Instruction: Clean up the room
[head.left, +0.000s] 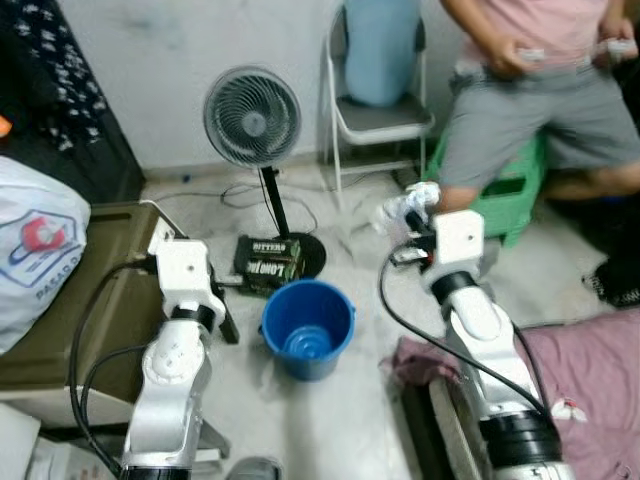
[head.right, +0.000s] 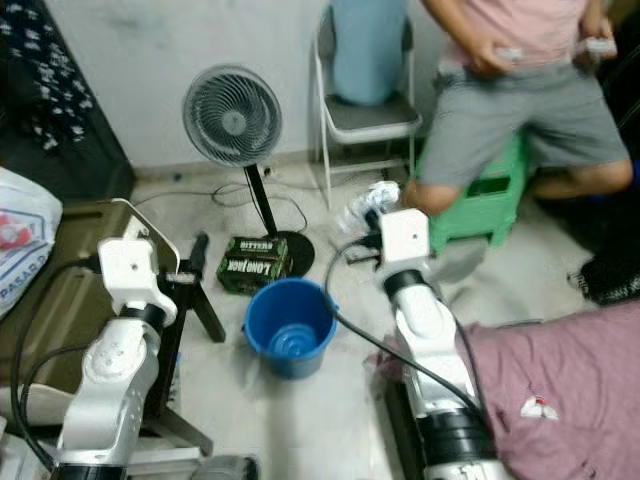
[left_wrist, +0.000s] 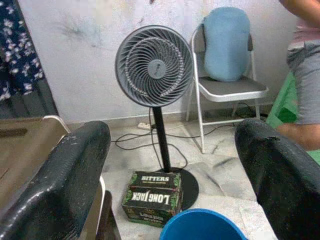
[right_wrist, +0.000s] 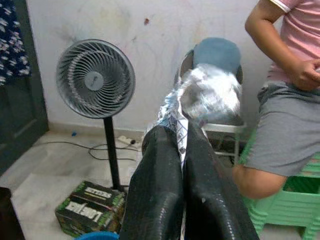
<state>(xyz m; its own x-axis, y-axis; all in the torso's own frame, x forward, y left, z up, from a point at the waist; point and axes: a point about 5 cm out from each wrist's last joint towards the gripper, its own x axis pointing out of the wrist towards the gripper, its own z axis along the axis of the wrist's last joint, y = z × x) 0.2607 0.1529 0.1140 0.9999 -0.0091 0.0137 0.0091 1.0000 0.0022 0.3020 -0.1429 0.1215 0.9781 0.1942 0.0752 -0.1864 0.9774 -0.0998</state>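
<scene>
Blue plastic marks the likely target: a bucket (head.left: 308, 327) is seen on the floor (head.left: 360, 420) between the two arms, mouth up, with nothing visible inside.

At the far left, a white bag (head.left: 30, 262) rests on an olive table (head.left: 100, 310), whose edge lies just beside the left arm. The left hand (left_wrist: 170, 175) is spread wide and holds nothing; it hovers near the bucket's left rim. A swing of that arm outward would probably be stopped by the table edge.

Behind the bucket a green box (head.left: 268, 262) lies against the base of a fan (head.left: 252, 118), and thin cables trail over the floor there. A push forward could tip the fan or snag a cable.

The right hand (right_wrist: 182, 150) is closed tight on a crumpled silvery wrapper (right_wrist: 205, 95), held above the floor to the right of the bucket and short of it. Only a corner of the wrapper seems to be pinched, so it may slip, and a light wrapper let go off-centre could drift past the rim.

Further right, a person's knee (head.left: 455, 195) and a green stool (head.left: 515, 190) stand close to that hand, with a chair (head.left: 375, 110) behind; a maroon cloth (head.left: 590, 390) lies at the near right. Open room is judged to lie only over the bucket and the floor in front of it.
</scene>
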